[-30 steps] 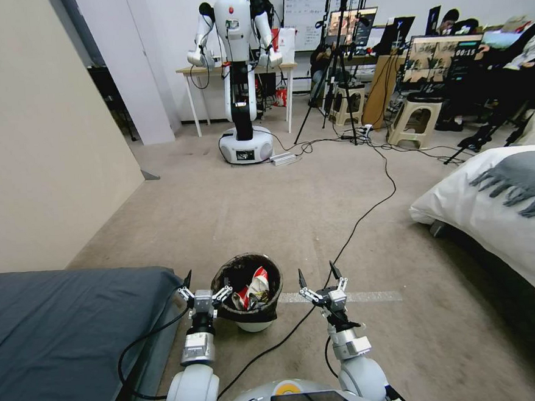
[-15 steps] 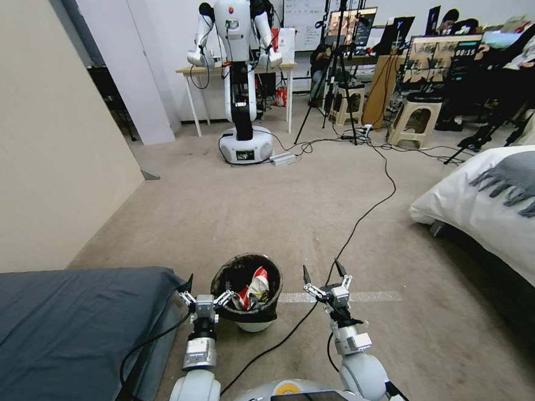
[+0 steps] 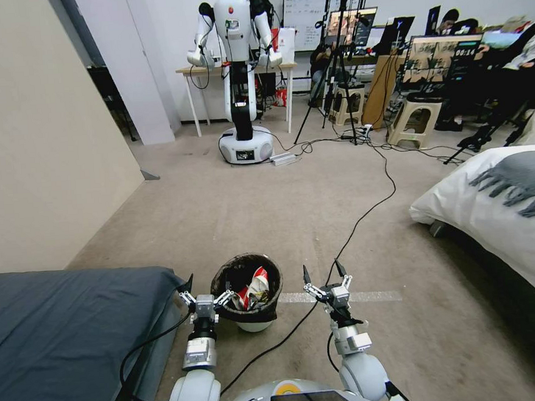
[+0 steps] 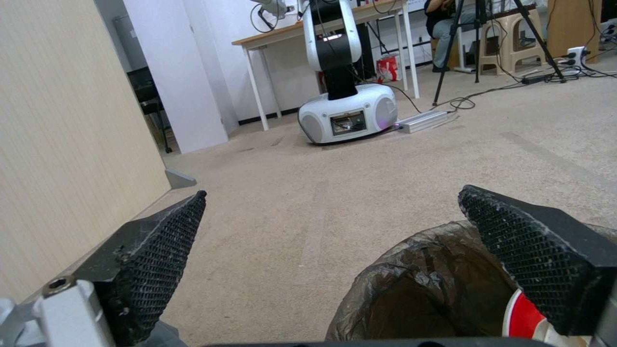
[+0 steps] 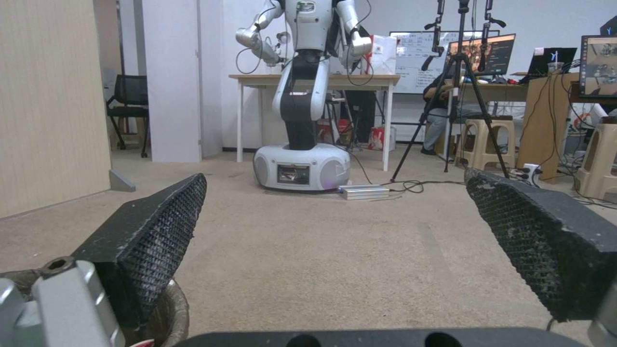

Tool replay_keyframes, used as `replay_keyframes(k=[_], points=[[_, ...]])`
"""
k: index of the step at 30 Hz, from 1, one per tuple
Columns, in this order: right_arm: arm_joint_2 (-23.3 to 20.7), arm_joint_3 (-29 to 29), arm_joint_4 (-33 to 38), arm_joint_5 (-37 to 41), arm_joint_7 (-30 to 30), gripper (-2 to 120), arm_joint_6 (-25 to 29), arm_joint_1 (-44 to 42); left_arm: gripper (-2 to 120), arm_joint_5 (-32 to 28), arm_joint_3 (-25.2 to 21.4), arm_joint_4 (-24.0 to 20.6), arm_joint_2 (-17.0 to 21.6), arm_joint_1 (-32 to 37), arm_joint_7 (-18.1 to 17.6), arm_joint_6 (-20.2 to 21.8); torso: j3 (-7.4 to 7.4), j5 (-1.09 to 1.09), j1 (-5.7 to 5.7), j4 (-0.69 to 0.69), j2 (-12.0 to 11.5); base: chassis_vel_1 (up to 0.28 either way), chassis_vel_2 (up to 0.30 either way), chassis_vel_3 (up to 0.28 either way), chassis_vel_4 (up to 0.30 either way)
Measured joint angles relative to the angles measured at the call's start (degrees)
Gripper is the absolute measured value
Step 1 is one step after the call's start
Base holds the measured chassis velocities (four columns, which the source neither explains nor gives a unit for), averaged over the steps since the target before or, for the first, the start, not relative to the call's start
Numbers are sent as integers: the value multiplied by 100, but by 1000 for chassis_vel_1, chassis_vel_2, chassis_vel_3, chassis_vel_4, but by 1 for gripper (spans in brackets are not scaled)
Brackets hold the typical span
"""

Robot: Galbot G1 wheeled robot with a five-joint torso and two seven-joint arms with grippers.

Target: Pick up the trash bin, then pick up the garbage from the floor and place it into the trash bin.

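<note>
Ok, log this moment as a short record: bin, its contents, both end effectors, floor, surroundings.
trash bin: white, black-lined, standing on the floor between the two arms
contents: red-and-white wrappers inside
left end effector: open, at the bin's left rim, one finger over the bag's edge
right end effector: open, right of the bin, holding nothing
cable: black, running across the floor past the bin
surroundings: dark mattress on the left, white bed on the right, another robot ahead
</note>
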Motion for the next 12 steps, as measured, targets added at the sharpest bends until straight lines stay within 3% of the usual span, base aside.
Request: replay_keyframes(k=[12], points=[[0,-1,0,2,-4,100,0,0,100,-4,0,0,1,-1,-2,7,0,0,0,0,0,0,0,0,0]])
